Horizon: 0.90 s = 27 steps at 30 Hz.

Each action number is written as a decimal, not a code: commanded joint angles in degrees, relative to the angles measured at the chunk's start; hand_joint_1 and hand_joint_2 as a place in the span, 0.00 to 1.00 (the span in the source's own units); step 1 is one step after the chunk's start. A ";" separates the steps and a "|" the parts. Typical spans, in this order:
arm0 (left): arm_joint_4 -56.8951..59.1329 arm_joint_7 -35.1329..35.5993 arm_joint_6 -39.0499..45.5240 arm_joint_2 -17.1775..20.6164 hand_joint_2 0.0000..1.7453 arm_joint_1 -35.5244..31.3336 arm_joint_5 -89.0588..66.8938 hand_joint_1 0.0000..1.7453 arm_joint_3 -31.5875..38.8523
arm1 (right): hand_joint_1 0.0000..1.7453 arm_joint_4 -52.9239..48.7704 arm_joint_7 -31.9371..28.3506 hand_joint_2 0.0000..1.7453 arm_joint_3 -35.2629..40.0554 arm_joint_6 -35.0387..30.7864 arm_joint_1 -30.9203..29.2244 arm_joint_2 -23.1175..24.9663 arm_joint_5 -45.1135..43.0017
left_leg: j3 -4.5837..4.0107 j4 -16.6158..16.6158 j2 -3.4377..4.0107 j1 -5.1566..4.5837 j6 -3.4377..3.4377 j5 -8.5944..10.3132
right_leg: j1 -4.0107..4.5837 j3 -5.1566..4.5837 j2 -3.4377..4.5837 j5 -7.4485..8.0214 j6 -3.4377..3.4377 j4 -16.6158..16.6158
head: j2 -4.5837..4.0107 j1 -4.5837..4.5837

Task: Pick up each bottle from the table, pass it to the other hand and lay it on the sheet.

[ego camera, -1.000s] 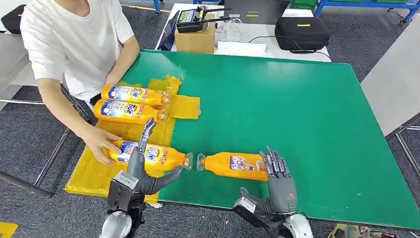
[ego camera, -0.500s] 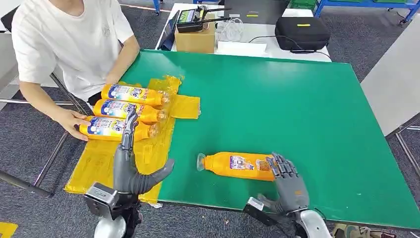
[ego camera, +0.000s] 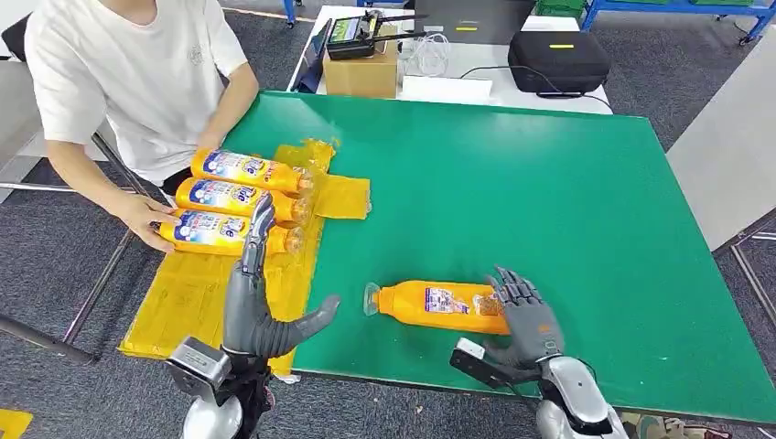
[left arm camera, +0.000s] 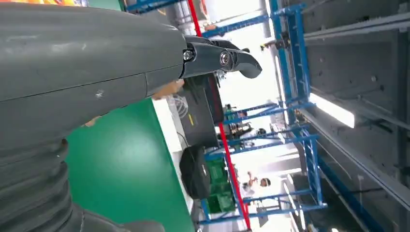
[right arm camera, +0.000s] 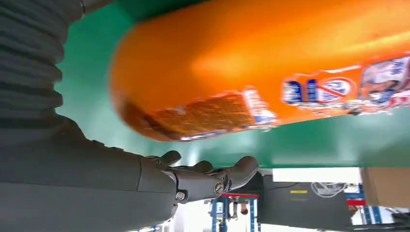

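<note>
From the head view I see my right hand [ego camera: 526, 315] with its fingers spread, holding nothing, at the base end of the orange bottle [ego camera: 437, 305] lying on its side on the green surface [ego camera: 549, 201] (whether the fingertips actually touch it I cannot tell). My left hand [ego camera: 261, 306] is raised over the yellow sheet [ego camera: 197, 297], fingers straight and thumb out, empty. Three more bottles [ego camera: 240, 199] lie side by side on the sheet, and a person's hand [ego camera: 146, 218] rests on the nearest one.

The left wrist view looks past the bare thumb [left arm camera: 220, 58] toward the room.

In the right wrist view the bottle [right arm camera: 270, 72] looms just beside the uncurled fingers [right arm camera: 212, 176], a strip of green showing between them
</note>
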 commanded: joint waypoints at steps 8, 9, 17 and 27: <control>6.56 -0.30 -0.49 1.91 1.00 -4.32 1.34 0.00 -3.72 | 0.00 22.53 -0.50 1.00 6.44 0.60 -12.45 6.15 -1.13 | 0.19 -0.14 0.06 0.06 0.15 0.01 | 0.11 0.13 0.10 0.06 -0.24 -0.15 | 0.00 0.00; 6.77 -0.29 -0.44 2.04 1.00 -4.42 1.34 0.00 -3.85 | 0.00 24.17 -0.18 1.00 7.32 1.23 -13.37 6.27 -0.86 | 0.22 -0.18 0.07 0.08 0.19 0.03 | 0.14 0.16 0.11 0.09 -0.30 -0.22 | 0.00 0.02; 9.54 -0.34 -0.57 2.11 1.00 -6.08 2.68 0.00 -4.60 | 0.00 38.24 2.07 1.00 13.13 12.57 -22.53 7.26 -3.13 | 0.40 -0.12 0.28 0.06 0.10 0.04 | 0.10 0.20 0.24 0.09 -0.22 -0.11 | 0.00 0.00; 12.44 -0.16 0.00 1.39 1.00 -8.03 2.61 0.00 -4.00 | 1.00 45.76 7.26 1.00 18.12 22.88 -28.77 8.88 -3.38 | 0.74 -0.09 0.64 0.15 0.17 0.21 | 0.22 0.39 0.60 0.42 -0.45 -0.15 | 0.00 0.00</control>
